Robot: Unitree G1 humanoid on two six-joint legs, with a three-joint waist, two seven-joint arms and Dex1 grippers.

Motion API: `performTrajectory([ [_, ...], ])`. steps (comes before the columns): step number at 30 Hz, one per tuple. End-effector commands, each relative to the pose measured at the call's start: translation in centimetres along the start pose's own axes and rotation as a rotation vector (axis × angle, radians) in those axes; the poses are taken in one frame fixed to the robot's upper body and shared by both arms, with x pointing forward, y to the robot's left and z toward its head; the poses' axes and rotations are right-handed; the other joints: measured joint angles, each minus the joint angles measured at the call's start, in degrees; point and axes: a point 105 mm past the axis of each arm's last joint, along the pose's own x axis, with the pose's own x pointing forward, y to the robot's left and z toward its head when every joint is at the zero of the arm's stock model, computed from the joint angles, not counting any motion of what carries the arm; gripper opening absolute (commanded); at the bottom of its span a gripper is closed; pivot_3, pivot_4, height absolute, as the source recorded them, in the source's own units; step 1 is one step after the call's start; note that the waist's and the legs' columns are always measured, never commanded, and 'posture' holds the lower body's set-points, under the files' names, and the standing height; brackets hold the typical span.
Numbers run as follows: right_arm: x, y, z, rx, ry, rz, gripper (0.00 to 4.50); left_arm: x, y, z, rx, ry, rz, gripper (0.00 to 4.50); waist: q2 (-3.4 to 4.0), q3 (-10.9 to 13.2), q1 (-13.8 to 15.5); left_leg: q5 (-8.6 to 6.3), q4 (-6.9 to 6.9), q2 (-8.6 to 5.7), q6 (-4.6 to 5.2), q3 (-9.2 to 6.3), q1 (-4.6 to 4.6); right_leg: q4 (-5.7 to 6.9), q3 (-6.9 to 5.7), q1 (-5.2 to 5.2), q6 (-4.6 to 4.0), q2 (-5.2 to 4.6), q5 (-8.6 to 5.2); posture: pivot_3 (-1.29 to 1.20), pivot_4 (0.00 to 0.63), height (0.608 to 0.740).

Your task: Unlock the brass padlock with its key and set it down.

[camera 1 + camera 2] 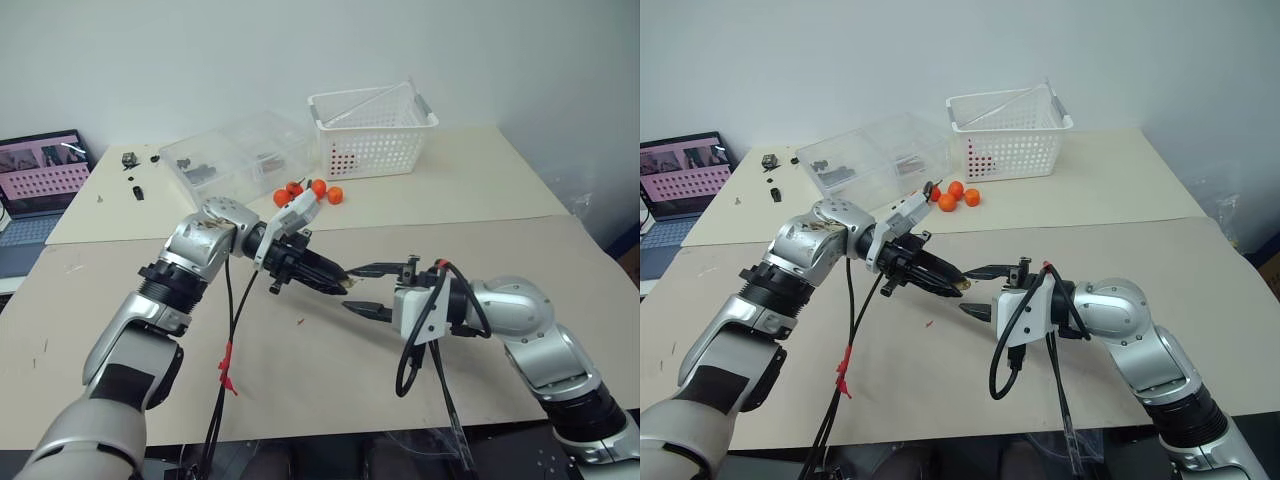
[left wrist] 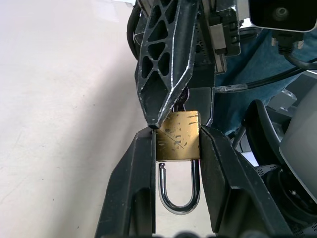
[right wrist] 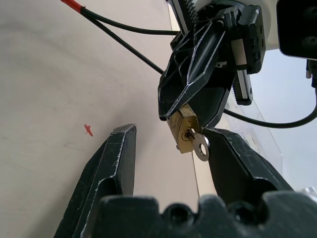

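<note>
We see the brass padlock (image 2: 178, 136) clamped between our left claw's (image 2: 177, 144) fingers, shackle toward the wrist, above the tabletop (image 1: 480, 230). Our right claw (image 3: 171, 148) gapes, one finger just beside the key (image 3: 199, 144), which the right wrist view reveals.

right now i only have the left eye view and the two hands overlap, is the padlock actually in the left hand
Observer: Yes. The left wrist view shows the brass padlock clamped by its body between the fingers of the left hand, with the shackle pointing back toward the wrist.
Operator: is the key in it
Observer: Yes. In the right wrist view a silvery key sits in the keyhole with its head sticking out.
Operator: has the right hand got the key
Observer: No. The right hand is open around the key head. One finger is close beside it and the other is well clear.
</note>
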Motion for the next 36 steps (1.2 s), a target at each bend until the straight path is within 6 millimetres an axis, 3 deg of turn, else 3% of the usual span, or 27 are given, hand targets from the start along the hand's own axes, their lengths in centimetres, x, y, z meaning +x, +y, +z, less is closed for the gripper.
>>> performTrajectory([
  [1,-0.4,-1.3,0.8,-0.057,-0.018,-0.038,2.58,-0.1,-0.5,1.3,0.060,0.003,-0.018,0.76,0.00,0.00,0.02,0.00,0.00,0.00,0.00,0.00,0.00,0.00,0.00,0.00,0.00,0.00,0.00,0.00,0.150,0.740],
  [23,-0.7,-1.1,1.0,-0.128,-0.040,0.021,2.58,-0.2,-0.4,0.8,0.050,0.013,-0.016,0.76,0.00,0.00,0.00,0.00,0.00,0.01,0.00,0.01,0.00,0.00,0.00,0.00,0.00,0.02,0.00,0.00,0.150,0.740],
  [36,-0.8,-2.0,0.6,-0.166,-0.042,0.025,2.58,0.0,-0.7,0.3,0.052,0.033,-0.027,0.76,0.00,0.00,-0.03,0.00,0.01,0.00,0.00,0.03,0.00,0.01,0.02,0.00,0.00,0.01,0.00,0.00,0.150,0.740],
])
